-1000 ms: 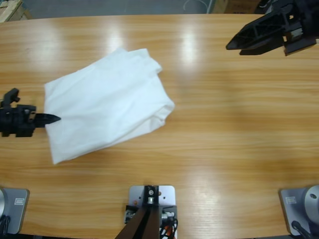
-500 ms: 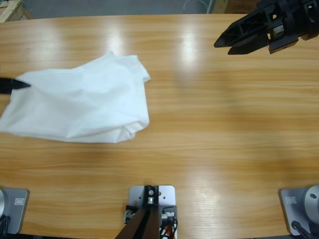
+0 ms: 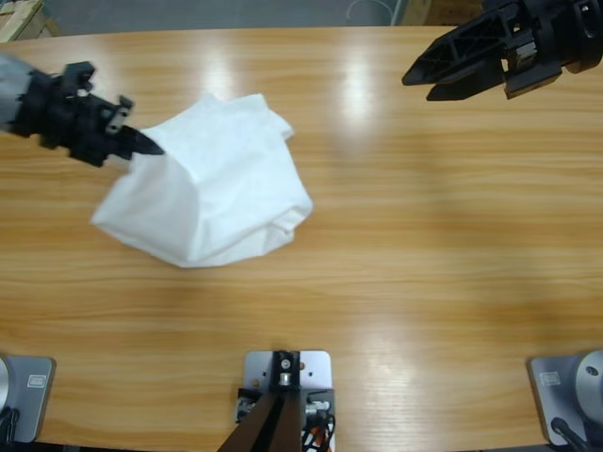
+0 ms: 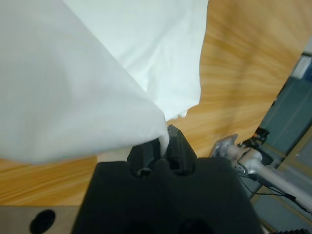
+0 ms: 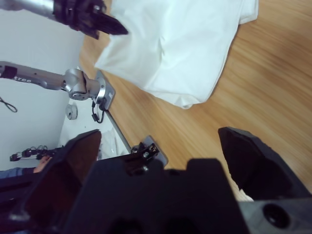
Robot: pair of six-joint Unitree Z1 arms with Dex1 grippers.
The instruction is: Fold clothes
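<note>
Readable text in view: "tree" on the left arm.

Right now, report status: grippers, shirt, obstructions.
Left gripper shut on T-shirt edge, lifting it. Right gripper open, clear of cloth. Shirt bunched on table. Nothing in the way.

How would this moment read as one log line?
left gripper: shut on T-shirt edge | right gripper: open, away | T-shirt: bunched on table
</note>
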